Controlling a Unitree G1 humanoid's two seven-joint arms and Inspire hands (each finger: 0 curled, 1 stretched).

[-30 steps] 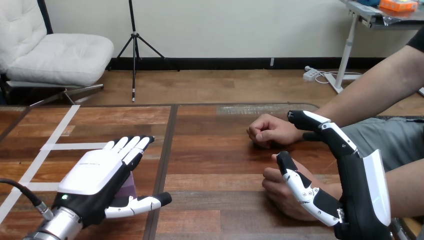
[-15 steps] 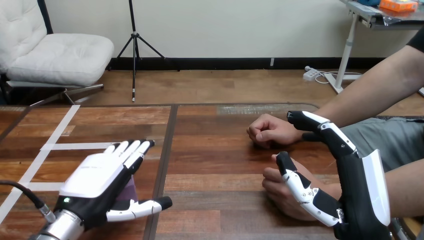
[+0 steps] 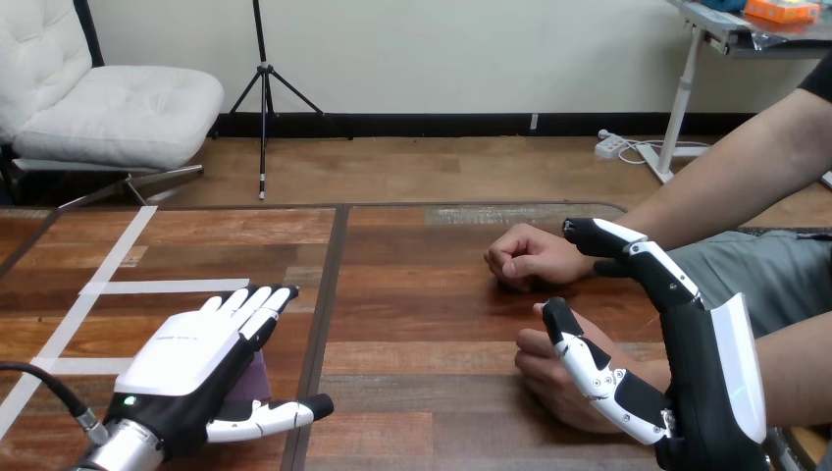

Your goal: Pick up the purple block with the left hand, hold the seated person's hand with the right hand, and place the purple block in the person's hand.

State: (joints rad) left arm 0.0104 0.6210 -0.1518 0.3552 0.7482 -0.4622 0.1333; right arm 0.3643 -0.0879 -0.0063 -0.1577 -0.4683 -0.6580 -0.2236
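The purple block (image 3: 257,377) lies on the table at the near left, mostly hidden under my left hand (image 3: 191,358). That hand hovers flat over it with fingers straight and the thumb stretched out to the right, nothing gripped. My right hand (image 3: 708,383) stands on edge at the near right, open. Its thumb is in the air, well above the person's near hand (image 3: 546,381), which rests on the table. Its fingers are bent, in the air above the wrist of the person's far hand (image 3: 525,257), a loose fist on the table.
White tape lines (image 3: 147,287) cross the left part of the wooden table (image 3: 422,314). A dark seam (image 3: 322,314) runs down the tabletop just right of my left hand. The person's forearms come in from the right side.
My left hand has drawn back toward me and sunk lower over the purple block. The right hand and both of the person's hands have stayed still.
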